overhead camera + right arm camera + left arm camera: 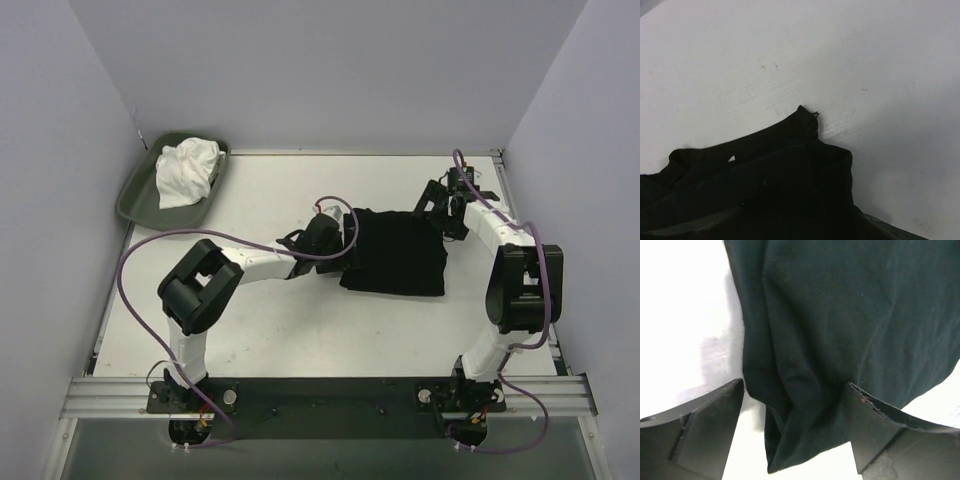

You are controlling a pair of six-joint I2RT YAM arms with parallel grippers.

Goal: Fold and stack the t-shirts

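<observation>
One black t-shirt (395,250) lies folded into a rough rectangle at the middle of the table. My left gripper (343,240) is at its left edge. In the left wrist view the left gripper (795,412) is open, with the fingers (705,435) wide apart and a bunched fold of the shirt (840,315) lying between them. My right gripper (447,207) is at the shirt's far right corner. In the right wrist view the right gripper (797,217) is mostly covered by the shirt (765,185). Only finger edges (890,227) show, set far apart.
A grey-green tray (135,195) stands at the far left corner and holds a crumpled white cloth (185,170). White walls close in the table on the left, back and right. The metal rail (330,395) carrying the arm bases runs along the near edge.
</observation>
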